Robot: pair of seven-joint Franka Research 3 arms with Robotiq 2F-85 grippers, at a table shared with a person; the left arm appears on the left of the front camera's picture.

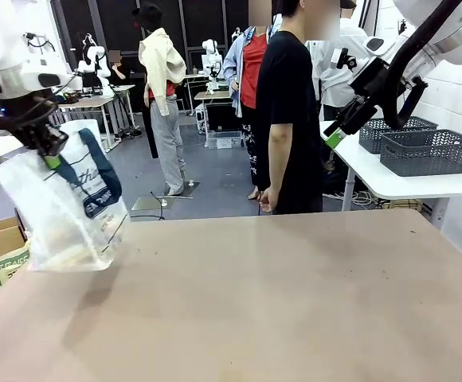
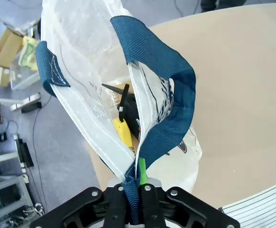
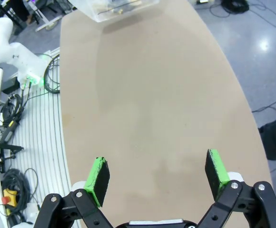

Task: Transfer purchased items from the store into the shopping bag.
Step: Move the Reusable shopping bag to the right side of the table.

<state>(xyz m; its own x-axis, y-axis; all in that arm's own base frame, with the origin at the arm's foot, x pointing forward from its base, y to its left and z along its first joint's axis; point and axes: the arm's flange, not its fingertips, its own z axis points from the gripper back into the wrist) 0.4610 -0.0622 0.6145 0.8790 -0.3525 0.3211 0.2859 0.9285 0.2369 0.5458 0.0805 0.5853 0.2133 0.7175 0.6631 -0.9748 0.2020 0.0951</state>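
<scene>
Our left hand [image 2: 139, 190] is clenched on a navy strap of the shopping bag [image 1: 60, 211], which hangs above the bench's [image 1: 279, 302] left edge. Inside it we see yellow-and-black purchased items [image 2: 124, 124]. Our right hand [image 3: 157, 178] is released, holding nothing, raised above the bench's right side.

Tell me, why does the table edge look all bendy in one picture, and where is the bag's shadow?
In the right wrist view the wide lens curves the table edges; the open right gripper looks sharp. In the front view the shopping bag, hanging from the shut left gripper, casts a soft dark shadow on the tabletop below it. In the left wrist view the floor is slightly blurry.
</scene>
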